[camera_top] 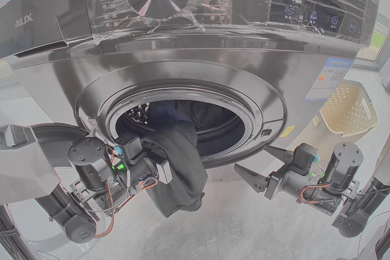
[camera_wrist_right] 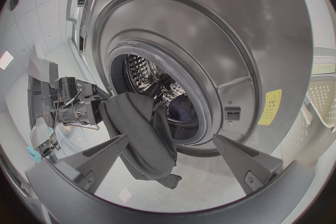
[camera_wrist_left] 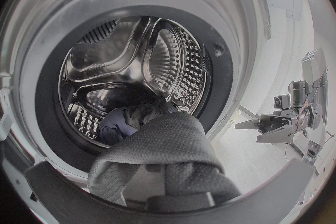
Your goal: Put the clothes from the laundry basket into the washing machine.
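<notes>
The washing machine stands with its round drum mouth open. My left gripper is at the mouth's lower left rim, shut on a dark grey garment. The garment drapes over the rim and hangs toward the floor, and its cloth hides the fingers. Inside the drum lie a blue garment and a dark one. My right gripper hovers open and empty below the mouth's right side, apart from the garment. The cream laundry basket sits to the machine's right.
The machine's door is swung open on the left, behind my left arm. Bare grey floor tiles lie in front of the machine. The basket wall is close beside my right arm.
</notes>
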Motion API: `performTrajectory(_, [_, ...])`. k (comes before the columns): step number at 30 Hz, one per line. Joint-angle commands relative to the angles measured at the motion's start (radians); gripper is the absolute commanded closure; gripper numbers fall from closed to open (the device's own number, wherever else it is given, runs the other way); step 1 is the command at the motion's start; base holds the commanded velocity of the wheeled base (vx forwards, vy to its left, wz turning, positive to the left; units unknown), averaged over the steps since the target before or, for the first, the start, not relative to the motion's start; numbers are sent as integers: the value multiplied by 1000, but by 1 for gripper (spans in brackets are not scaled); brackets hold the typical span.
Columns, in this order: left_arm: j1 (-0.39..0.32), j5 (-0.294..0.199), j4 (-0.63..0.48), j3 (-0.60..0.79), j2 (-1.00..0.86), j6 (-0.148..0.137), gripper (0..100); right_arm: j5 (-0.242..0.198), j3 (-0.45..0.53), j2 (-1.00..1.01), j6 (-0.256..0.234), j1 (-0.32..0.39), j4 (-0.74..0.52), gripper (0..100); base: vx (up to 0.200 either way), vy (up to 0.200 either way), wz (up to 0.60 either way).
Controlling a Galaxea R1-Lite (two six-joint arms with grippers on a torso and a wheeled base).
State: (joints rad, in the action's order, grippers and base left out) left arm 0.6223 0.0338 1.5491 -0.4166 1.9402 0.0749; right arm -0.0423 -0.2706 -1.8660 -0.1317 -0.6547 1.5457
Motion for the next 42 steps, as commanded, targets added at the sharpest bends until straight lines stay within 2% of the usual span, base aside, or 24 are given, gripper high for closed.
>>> performTrajectory(1, [0, 0, 0, -1, 5, 0, 100, -1, 1, -1, 0, -2, 1, 0, 0, 0, 0])
performTrajectory(8, [20, -2, -1, -30, 16, -1, 100, 2, -2, 11, 0, -20, 1, 0, 0, 0, 0])
performTrajectory(12, [13, 0, 0, -146, 129, 0, 100, 2, 2, 18, -2, -26, 1, 0, 0, 0, 0])
performTrajectory(15, [13, 0, 0, -182, 171, 2, 100, 2, -1, 19, -2, -36, 1, 0, 0, 0, 0])
performTrajectory(16, [8, -2, -1, -241, 215, 13, 100, 2, -2, 22, -2, -43, 1, 0, 0, 0, 0])
performTrajectory(20, [2, 3, -3, -386, 299, 17, 100, 2, -1, 22, -2, -45, 1, 0, 0, 0, 0])
performTrajectory(29, [-44, 29, -24, -657, 480, 6, 100, 2, 2, 34, 0, -45, 1, 0, 0, 0, 0])
performTrajectory(38, [-102, 31, -150, -896, 549, 5, 100, 1, 1, 31, 0, -46, 1, 0, 0, 0, 0])
performTrajectory(42, [-118, 67, -239, -1061, 594, 5, 100, 1, 1, 28, -2, -46, 1, 0, 0, 0, 0])
